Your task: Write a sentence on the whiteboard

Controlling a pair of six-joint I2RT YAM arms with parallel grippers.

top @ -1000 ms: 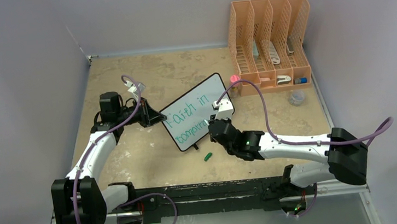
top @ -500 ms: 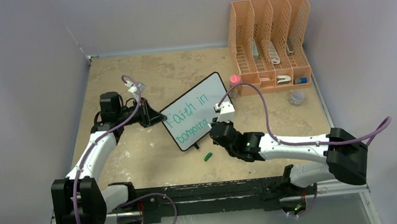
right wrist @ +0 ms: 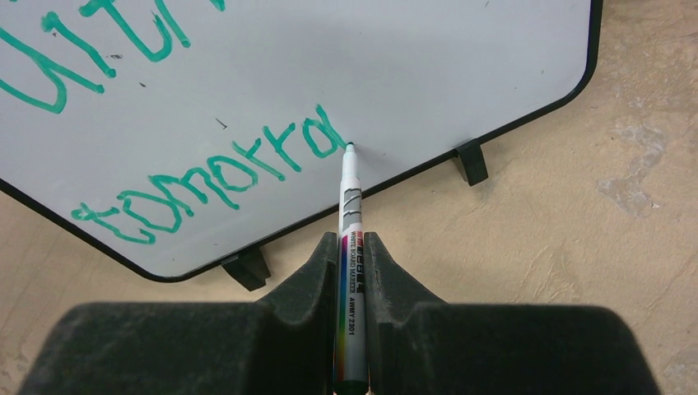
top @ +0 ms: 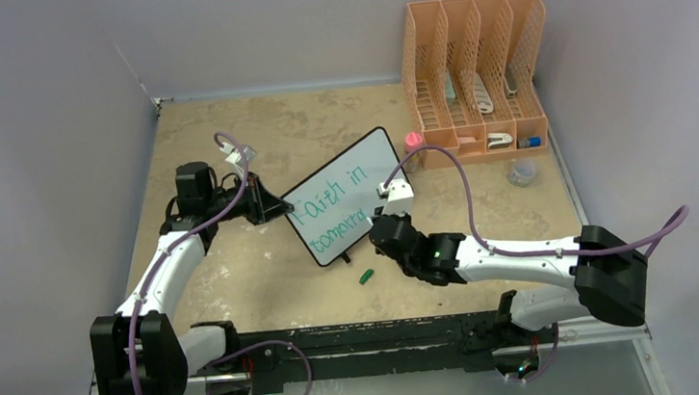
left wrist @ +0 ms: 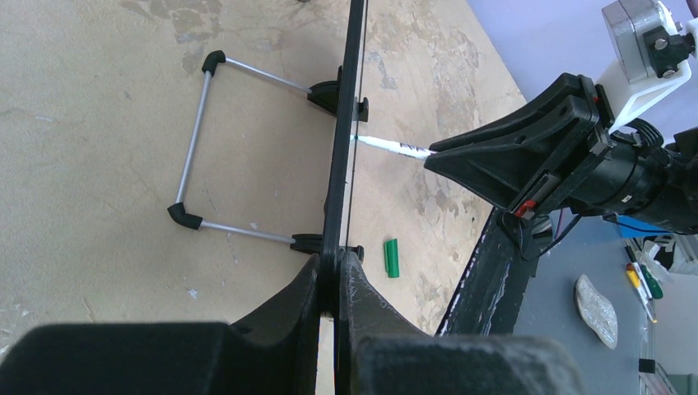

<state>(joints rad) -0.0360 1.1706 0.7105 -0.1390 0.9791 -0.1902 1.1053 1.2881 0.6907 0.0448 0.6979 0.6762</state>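
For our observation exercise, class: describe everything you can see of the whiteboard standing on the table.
The whiteboard is a small white rectangle with a thin black frame, rounded corners and two black feet. It stands on edge on the beige table, leaning on a wire stand behind it. Green lettering in two lines reads "Faith in" and "tomorro". The left end effector clamps its side edge; the marker, held by the right end effector, touches its face with its tip.

Bare tabletop [top: 319, 123] open behind the whiteboard [top: 345, 190], left tool [left wrist: 336, 267] clamped on its left edge, right tool [right wrist: 350, 243] with marker [right wrist: 349, 189] crowding its face, green cap [top: 366, 276] loose before its feet, orange file rack [top: 475, 79] blocking the far right corner
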